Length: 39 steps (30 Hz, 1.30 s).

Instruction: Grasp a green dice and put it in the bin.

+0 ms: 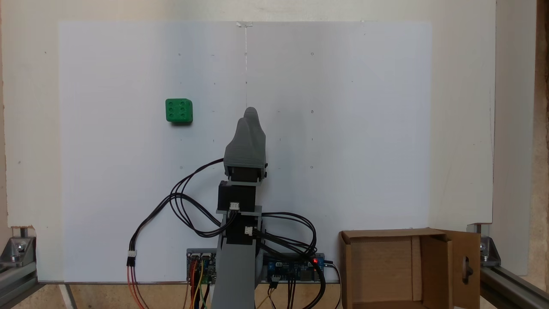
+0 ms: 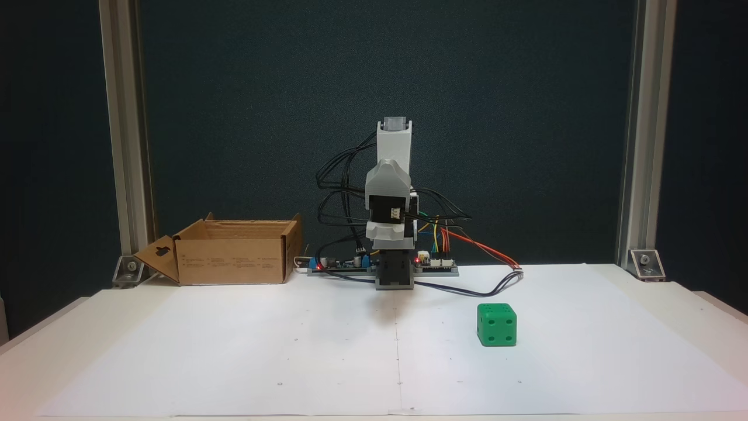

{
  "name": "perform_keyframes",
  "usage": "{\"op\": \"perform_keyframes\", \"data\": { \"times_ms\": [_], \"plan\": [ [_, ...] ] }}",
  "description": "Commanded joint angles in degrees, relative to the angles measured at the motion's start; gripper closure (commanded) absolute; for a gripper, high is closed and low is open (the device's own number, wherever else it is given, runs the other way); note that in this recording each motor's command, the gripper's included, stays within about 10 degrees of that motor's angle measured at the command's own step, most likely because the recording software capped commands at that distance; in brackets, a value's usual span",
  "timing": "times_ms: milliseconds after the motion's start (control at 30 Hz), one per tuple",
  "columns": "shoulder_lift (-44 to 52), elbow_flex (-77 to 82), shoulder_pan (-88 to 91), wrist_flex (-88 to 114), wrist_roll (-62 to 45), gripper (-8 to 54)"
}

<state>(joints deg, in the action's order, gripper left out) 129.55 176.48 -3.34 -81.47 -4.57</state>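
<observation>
Sitting at the upper left, the green dice (image 1: pixel 179 111) looked rigid and light; opposite flat faces suited the gripper (image 1: pixel 251 118), whose fingers looked partly open.

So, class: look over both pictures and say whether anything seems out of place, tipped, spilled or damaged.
Nothing stands out. The green dice sits flat on the white sheet, the bin stands upright and open beside the arm's base, and the gripper holds nothing.

green dice (image 1: pixel 179 110): 1 (six pips up) | bin (image 1: pixel 386 268): 1 | arm (image 1: pixel 240 206): 1 | control boards (image 1: pixel 296 266): 2
</observation>
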Motion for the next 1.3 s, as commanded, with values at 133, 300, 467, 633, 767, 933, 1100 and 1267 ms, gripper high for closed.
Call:
{"op": "perform_keyframes", "data": {
  "times_ms": [133, 300, 467, 633, 767, 933, 1100, 1267],
  "plan": [
    [6.0, 2.8, 13.9, -3.3, -0.8, 0.9],
    [6.0, 2.8, 13.9, -3.3, -0.8, 0.9],
    [6.0, 2.8, 13.9, -3.3, -0.8, 0.9],
    [6.0, 2.8, 14.0, -3.3, -0.8, 0.9],
    [6.0, 2.8, 13.9, -3.3, -0.8, 0.9],
    [6.0, 2.8, 13.9, -3.3, -0.9, 0.9],
    [6.0, 2.8, 13.9, -3.1, -0.9, 0.9],
    [6.0, 2.8, 13.9, -3.0, -0.9, 0.9]
  ]
}}
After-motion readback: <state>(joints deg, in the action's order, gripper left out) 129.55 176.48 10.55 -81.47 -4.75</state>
